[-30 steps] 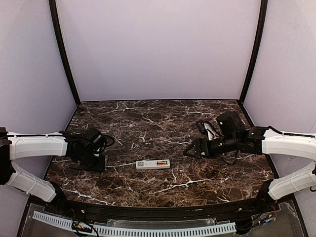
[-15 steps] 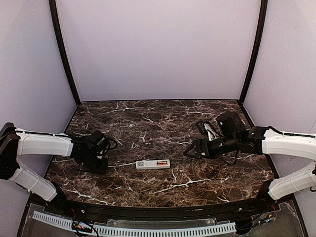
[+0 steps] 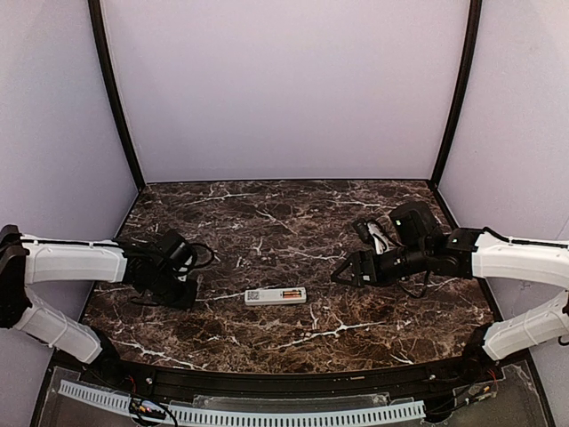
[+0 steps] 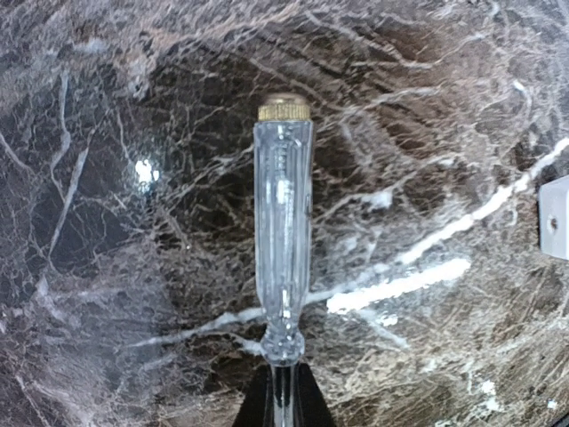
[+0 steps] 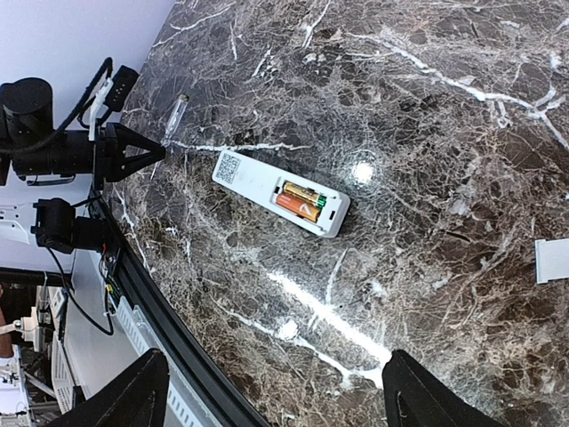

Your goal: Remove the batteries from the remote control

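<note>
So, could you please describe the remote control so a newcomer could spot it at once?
On the dark marble table, look around the middle. The remote control is the slim white bar lying face down. Unlike the small white cover piece and the clear-handled tool, its open back shows two orange batteries.

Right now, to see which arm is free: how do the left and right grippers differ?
The left gripper is shut on a clear-handled tool; the right gripper is open and empty. The left gripper is left of the remote control, the right gripper right of it. Both are black.
</note>
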Available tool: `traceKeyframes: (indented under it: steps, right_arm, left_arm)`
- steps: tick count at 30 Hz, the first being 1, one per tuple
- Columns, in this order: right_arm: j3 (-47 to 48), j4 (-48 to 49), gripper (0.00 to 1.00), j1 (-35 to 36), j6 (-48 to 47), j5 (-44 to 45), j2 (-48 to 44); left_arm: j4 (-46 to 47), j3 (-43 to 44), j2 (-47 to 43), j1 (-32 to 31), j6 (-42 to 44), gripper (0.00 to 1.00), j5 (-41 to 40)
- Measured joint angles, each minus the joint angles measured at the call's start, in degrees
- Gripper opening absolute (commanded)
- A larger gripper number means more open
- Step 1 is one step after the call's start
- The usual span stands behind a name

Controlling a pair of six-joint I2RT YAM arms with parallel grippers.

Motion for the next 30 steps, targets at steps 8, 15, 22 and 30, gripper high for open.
traceKeyframes:
  steps: [8, 15, 22, 30]
  right_arm:
    - [0.15, 0.00, 0.82, 0.00, 0.52, -0.52, -0.26]
    - [1.66, 0.31, 0.81, 0.00, 2.86, -3.13, -0.04]
    - [4.68, 0.94, 0.81, 0.07, 5.97, -6.38, 1.97]
    - [7.37, 2.01, 0.80, 0.33, 10.82, -10.93, 4.68]
  left_arm:
    - [0.74, 3.48, -3.80, -2.97, 2.95, 0.00, 1.40]
    - [0.46, 12.35, -3.78, -8.07, 9.73, 0.00, 2.32]
    - [-0.33, 22.53, -0.92, -13.42, 18.82, 0.00, 1.92]
    - [-1.68, 29.62, 4.11, -19.56, 30.36, 0.00, -0.70]
